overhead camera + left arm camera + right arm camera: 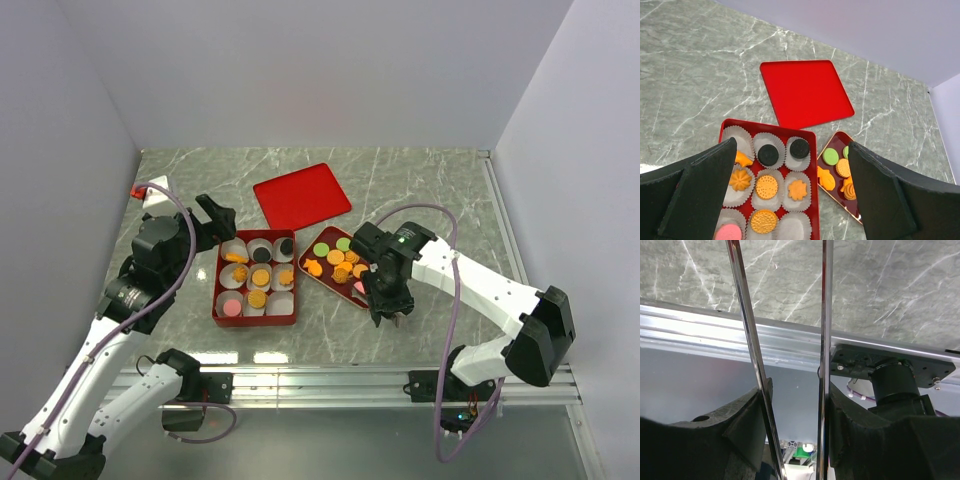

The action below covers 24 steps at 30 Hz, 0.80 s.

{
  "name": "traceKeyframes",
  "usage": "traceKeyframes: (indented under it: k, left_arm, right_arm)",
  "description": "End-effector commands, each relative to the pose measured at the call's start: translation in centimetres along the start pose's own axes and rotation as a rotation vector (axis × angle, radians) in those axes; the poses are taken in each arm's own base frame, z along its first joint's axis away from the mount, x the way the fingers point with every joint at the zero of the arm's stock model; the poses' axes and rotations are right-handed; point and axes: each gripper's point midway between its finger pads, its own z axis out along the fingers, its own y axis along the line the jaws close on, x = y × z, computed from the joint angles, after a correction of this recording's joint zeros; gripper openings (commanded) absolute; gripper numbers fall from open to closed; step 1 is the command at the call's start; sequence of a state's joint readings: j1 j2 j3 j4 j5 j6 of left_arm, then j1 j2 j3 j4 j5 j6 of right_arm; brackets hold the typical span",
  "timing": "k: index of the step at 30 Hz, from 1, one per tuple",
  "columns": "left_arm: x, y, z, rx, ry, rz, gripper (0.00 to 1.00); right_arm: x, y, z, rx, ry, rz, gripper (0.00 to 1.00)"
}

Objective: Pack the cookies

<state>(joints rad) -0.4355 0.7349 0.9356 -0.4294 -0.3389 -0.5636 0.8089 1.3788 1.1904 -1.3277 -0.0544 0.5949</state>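
A red box [216,296] [770,128] holds nine white paper cups, most with cookies in them: black [768,155], orange [766,186] and pink [729,232]. The cup at the near right [792,231] holds none. To its right, a dark red tray [306,249] [836,140] carries loose cookies, green [321,249] [830,156] and orange [842,167]. My left gripper [215,215] [792,145] hangs open above the box. At the tray's near end, my right gripper [388,300] is shut on metal tongs [747,330] [398,318]; their tips leave the right wrist view.
A flat red lid [301,194] [806,92] lies behind the box and tray. A white and orange object [150,190] sits at the back left by the wall. An aluminium rail [330,385] [740,335] runs along the near edge, with the arm mount [890,365] on it.
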Motion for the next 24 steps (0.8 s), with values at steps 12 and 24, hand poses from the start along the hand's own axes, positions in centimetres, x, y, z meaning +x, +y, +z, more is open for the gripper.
traceKeyframes:
  k: [12,24]
  left_arm:
    - [-0.4,-0.5,-0.1,0.029,-0.027,-0.027,0.99]
    - [0.4,0.1,0.0,0.017,-0.022,-0.021,0.99]
  right_arm:
    - [0.0,-1.0,0.0,0.062,0.011,0.001,0.52]
    - [0.2,-0.7,0.8,0.072,0.065,-0.013,0.47]
